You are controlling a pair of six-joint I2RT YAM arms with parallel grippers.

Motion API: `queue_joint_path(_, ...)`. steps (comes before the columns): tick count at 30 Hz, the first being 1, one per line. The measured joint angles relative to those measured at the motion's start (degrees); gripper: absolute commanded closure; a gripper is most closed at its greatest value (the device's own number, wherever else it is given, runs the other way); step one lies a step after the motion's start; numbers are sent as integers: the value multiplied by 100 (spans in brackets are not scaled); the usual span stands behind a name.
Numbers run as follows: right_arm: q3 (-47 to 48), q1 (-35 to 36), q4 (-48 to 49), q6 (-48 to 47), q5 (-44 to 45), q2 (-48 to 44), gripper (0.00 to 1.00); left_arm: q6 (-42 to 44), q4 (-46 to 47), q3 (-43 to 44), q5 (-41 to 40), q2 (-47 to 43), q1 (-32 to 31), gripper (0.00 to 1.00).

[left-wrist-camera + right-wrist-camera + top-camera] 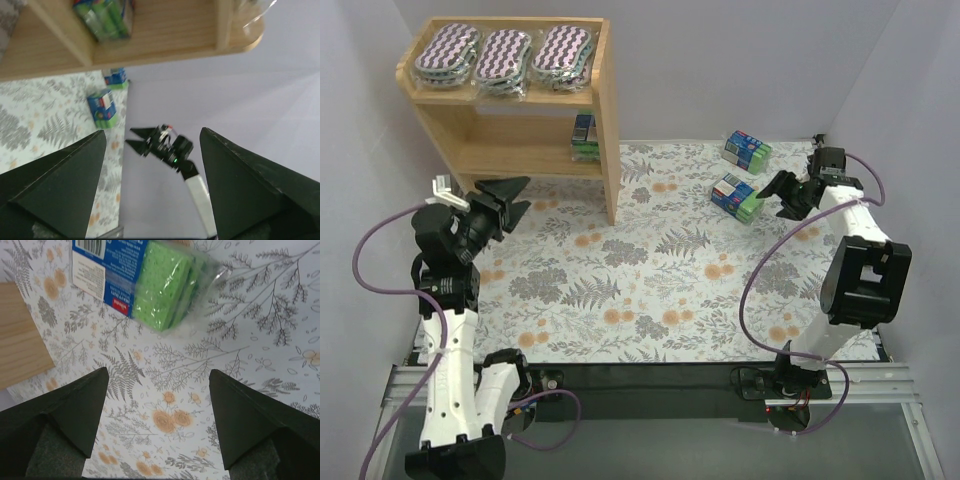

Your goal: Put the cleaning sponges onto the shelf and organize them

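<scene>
**A:** What's shelved, and what isn't?

**B:** Three purple zigzag pads (503, 52) lie side by side on top of the wooden shelf (608, 100). One blue-and-green sponge pack (584, 138) sits at the right end of its lower tier. Two more packs are out on the floral table (650, 270), well apart from the shelf. The far pack (747, 150) is by the back wall, and the near pack (737, 195) is just in front of it.

**A:** Which one is being worked on?

**B:** The near pack, I'd judge. The right fingers (65, 415) point at it from just beside it. They are spread wide and hold nothing; in the right wrist view only tablecloth shows in the gap. The pack lies ahead of the tips, skewed to their line.

**A:** How should it be picked up?

**B:** Move forward and turn the wrist so the fingers straddle the pack squarely. Then come down low enough to clamp the sponge body. The loose clear wrap at the green end would probably slip or crumple. After that, it should go beside the pack already on the lower tier, facing the same way, so the row stays tidy.

**A:** And the left arm?

**B:** The left fingers (60, 190) hover in front of the lower tier. They are also wide apart, gripping and touching nothing. That arm may need to give way when the right one brings the pack in.
</scene>
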Motion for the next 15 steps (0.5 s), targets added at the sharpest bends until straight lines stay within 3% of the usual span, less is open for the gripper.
queue_joint_path(3,507,2,59,83,22,522,27,286,-376,-474,249,-407,0,31)
queue_joint_path(11,1016,11,214,374,-70,1652,31,1228,-1099,-511,651,-654,0,32)
queue_joint_path(15,1016,66,229,487,-160,2002,41,1648,-1480,-514,734,-485,0,33)
